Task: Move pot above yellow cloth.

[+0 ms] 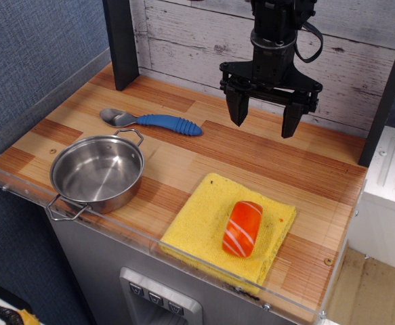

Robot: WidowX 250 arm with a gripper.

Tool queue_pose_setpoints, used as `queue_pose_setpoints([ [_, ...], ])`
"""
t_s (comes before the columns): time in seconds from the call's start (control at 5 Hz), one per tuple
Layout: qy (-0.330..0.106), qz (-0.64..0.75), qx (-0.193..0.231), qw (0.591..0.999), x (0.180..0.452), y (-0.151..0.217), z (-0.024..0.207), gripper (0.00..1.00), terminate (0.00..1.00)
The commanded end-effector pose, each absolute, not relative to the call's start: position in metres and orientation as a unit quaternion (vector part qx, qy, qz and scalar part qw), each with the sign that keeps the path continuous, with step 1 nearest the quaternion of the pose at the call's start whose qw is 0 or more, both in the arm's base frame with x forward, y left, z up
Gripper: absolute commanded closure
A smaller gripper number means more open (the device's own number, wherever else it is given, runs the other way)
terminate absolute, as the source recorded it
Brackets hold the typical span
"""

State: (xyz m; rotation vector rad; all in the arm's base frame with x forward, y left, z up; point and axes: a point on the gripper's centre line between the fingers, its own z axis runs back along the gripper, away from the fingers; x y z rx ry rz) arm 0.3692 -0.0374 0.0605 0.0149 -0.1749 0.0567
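One pot (97,172) front-left on counter, well apart from wide-spread empty claw (265,122) at rear

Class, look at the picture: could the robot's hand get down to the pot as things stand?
Probably yes. The hand hangs open above the table, and the pot sits uncovered and empty, with only the spoon lying beside it, not over it.

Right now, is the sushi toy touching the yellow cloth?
Touching. The only view shows the sushi toy lying flat on top of the yellow cloth, with cloth visible around it on all sides and no gap beneath it.
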Motion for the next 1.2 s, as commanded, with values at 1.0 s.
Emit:
queue_pose_setpoints([
  [1.0,-0.085,0.170,0.052,0.980,0.277,0.049,0.067,0.00,0.00],
])
